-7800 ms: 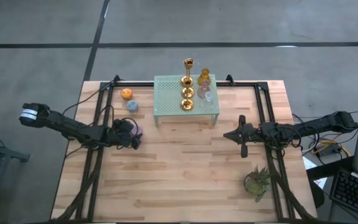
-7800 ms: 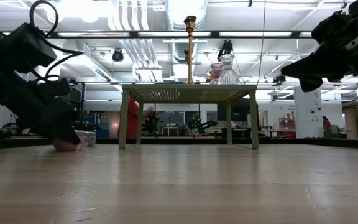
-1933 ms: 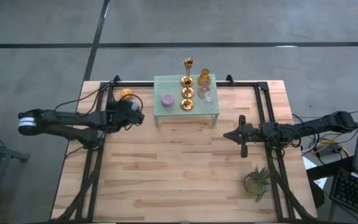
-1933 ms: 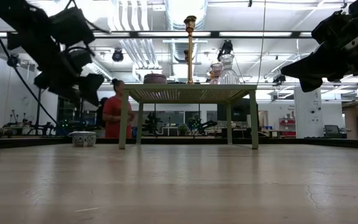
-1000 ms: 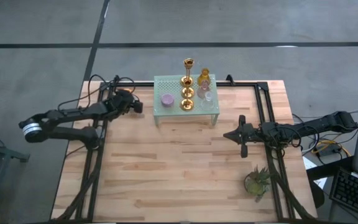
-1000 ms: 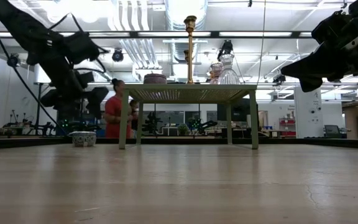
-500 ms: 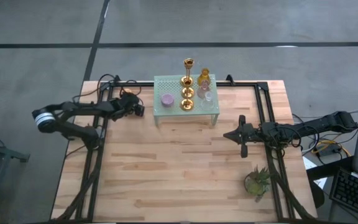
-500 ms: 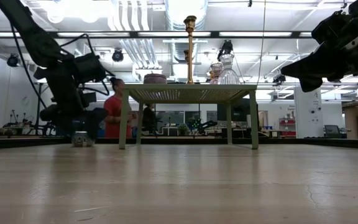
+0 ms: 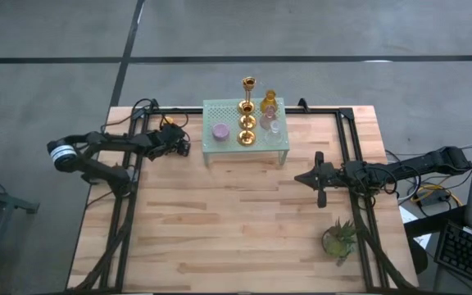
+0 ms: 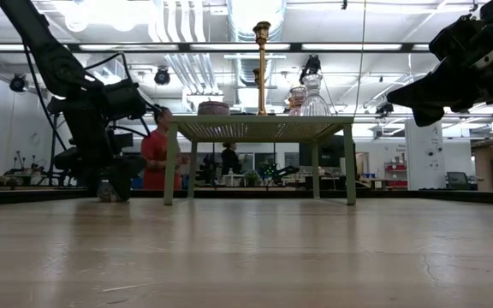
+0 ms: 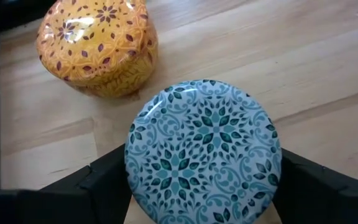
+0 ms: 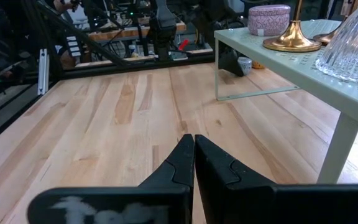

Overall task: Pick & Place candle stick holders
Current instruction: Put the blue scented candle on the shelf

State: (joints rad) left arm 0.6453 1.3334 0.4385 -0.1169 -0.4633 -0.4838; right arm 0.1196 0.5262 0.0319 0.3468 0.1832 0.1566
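Note:
A blue patterned round cup [image 11: 204, 158] stands on the table left of the pale green rack [image 9: 220, 111], with an orange patterned cup [image 11: 98, 46] beside it. My left gripper [image 11: 204, 186] is down at the table and open, one finger on each side of the blue cup. On the rack stand a purple cup [image 9: 220, 130], gold stemmed holders [image 9: 247, 123], and amber and clear cups [image 9: 271, 115]. My right gripper [image 12: 193, 149] is shut and empty, above the table right of the rack. My left gripper comes at the blue cup from above, pointing down, with one finger [image 11: 101, 183] by each side of its round wall [image 11: 132, 180]. The cup's top hides the fingers' inner edges, so I cannot tell whether they touch it. The cup stands on the table.
A small green potted plant [image 9: 338, 238] stands at the near right. Black rails [image 9: 129, 188] run along both sides of the table. The rack's legs [image 10: 171, 162] stand close to my left gripper. A person [image 10: 154, 154] shows in the room behind.
My left gripper has gone down to the table beside the rack's left end and come over the blue cup, its fingers now on either side of it. The purple cup has moved from the table onto the rack; the other cups have kept their places.

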